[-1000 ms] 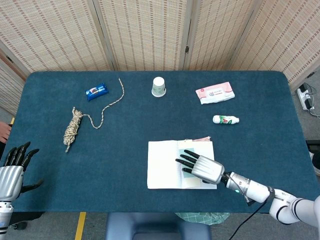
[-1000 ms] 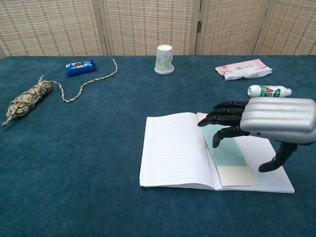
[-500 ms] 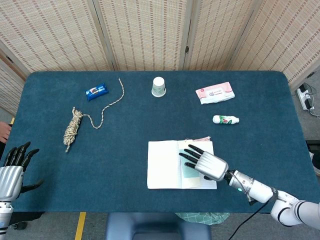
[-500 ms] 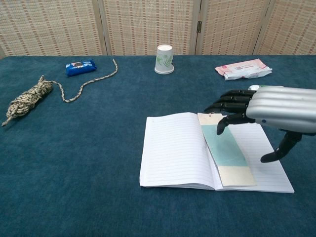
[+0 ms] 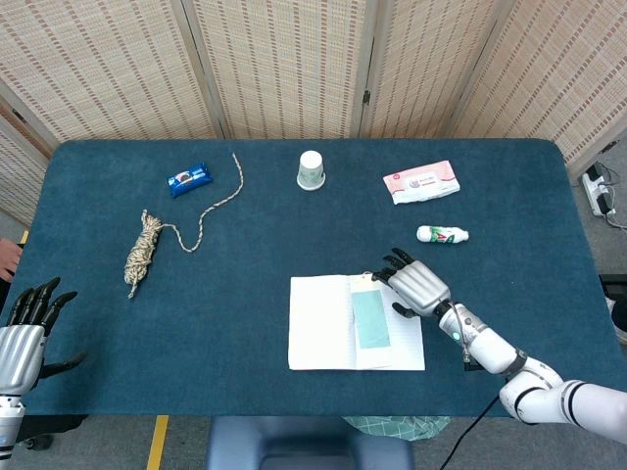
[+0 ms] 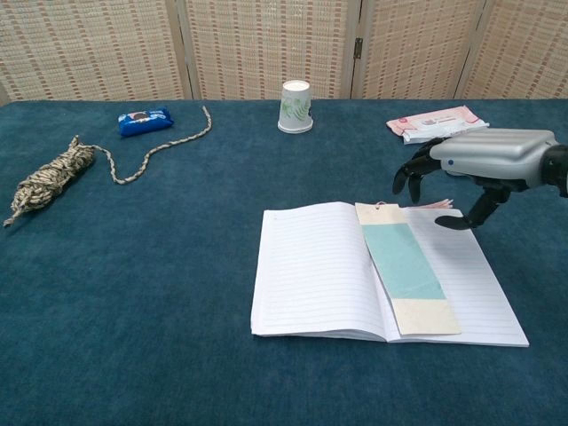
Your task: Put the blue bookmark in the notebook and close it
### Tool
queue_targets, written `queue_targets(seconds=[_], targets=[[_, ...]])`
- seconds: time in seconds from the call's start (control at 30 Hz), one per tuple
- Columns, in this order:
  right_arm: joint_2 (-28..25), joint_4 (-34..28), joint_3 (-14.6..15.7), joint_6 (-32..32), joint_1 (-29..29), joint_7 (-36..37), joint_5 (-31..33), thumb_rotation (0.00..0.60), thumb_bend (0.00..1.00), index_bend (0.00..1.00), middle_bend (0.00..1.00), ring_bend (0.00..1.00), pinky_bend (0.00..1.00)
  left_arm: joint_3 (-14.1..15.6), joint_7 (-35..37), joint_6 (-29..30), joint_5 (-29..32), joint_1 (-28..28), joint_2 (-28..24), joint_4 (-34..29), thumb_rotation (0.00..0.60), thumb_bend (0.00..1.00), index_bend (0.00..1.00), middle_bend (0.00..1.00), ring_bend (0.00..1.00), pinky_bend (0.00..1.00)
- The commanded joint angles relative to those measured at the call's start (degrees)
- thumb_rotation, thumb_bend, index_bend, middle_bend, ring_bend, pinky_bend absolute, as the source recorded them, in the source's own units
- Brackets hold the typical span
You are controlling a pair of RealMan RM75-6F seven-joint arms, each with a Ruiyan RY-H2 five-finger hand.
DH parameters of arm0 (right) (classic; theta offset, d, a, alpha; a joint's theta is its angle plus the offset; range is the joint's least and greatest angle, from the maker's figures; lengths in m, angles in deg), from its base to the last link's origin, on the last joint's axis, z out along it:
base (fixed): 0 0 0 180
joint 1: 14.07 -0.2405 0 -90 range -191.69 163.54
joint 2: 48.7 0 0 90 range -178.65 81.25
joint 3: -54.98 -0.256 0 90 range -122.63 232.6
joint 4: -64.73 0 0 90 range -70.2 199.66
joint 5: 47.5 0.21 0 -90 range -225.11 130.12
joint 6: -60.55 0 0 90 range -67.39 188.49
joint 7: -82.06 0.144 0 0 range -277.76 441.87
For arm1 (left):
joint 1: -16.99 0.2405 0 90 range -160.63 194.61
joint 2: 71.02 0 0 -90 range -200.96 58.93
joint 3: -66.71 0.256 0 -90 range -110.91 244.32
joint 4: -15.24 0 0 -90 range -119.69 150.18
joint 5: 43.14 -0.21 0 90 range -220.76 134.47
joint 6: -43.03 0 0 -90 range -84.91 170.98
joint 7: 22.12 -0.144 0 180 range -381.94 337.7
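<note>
Notebook [image 6: 319,271] far corner behind right hand [image 6: 484,164]

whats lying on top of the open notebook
The blue bookmark lies flat along the open notebook near its spine. The strip of page under it is hidden. The right hand hovers nearby.

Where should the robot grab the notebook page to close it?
Probably the right page's outer edge, coming in from the right. The notebook lies open and flat with the blue bookmark resting along the spine, so that free edge is likely the easiest part to get fingers under and fold leftward. The right hand hovers near the page's far corner, holding nothing.
</note>
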Motion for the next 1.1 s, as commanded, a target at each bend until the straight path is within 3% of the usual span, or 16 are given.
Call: queue_targets(seconds=[0.03,0.17,0.3,0.4,0.5,0.6,1.1], targets=[[0.3,-1.5,-1.2,-1.6,-1.1,-2.3,1.8,0.549,0.49,0.29,0.52,0.28,0.20,0.0,0.3,0.3,-0.2,0.1,-0.2,0.0,0.600,0.17,0.21,0.06,0.00,0.00],[0.4,-2.2,-1.7,-3.3,-1.9,-3.2,3.4,0.539,0.52,0.30,0.65,0.45,0.46,0.1,0.7,0.2,-0.3,0.1,-0.3,0.0,0.600,0.17,0.21,0.06,0.00,0.00],[0.1,-3.0,-2.0,-4.0,-2.4,-3.5,3.9,0.534,0.55,0.31,0.82,0.67,0.83,0.0,0.9,0.3,-0.3,0.1,-0.3,0.0,0.600,0.17,0.21,0.06,0.00,0.00],[-0.3,-3.8,-2.1,-4.3,-2.6,-3.7,4.3,0.533,0.56,0.31,0.93,0.80,0.96,0.0,1.0,0.3,-0.2,0.1,-0.3,0.0,0.600,0.17,0.21,0.06,0.00,0.00],[-1.0,-4.9,-2.1,-5.8,-3.0,-4.1,5.6,0.530,0.57,0.31,1.00,0.91,1.00,0.0,1.0,0.2,-0.2,0.1,-0.3,0.1,0.600,0.17,0.21,0.06,0.00,0.00],[-1.8,-6.1,-1.9,-8.0,-3.6,-4.6,7.8,0.534,0.59,0.30,1.00,0.99,1.00,0.0,1.0,0.2,-0.2,0.0,-0.3,0.1,0.600,0.17,0.21,0.06,0.00,0.00],[2.5,-2.7,-2.2,-10.5,-5.6,-6.9,14.0,0.533,0.59,0.27,1.00,1.00,1.00,-0.2,1.5,-0.2,0.4,0.0,-0.4,0.2,0.600,0.17,0.21,0.06,0.00,0.00]])
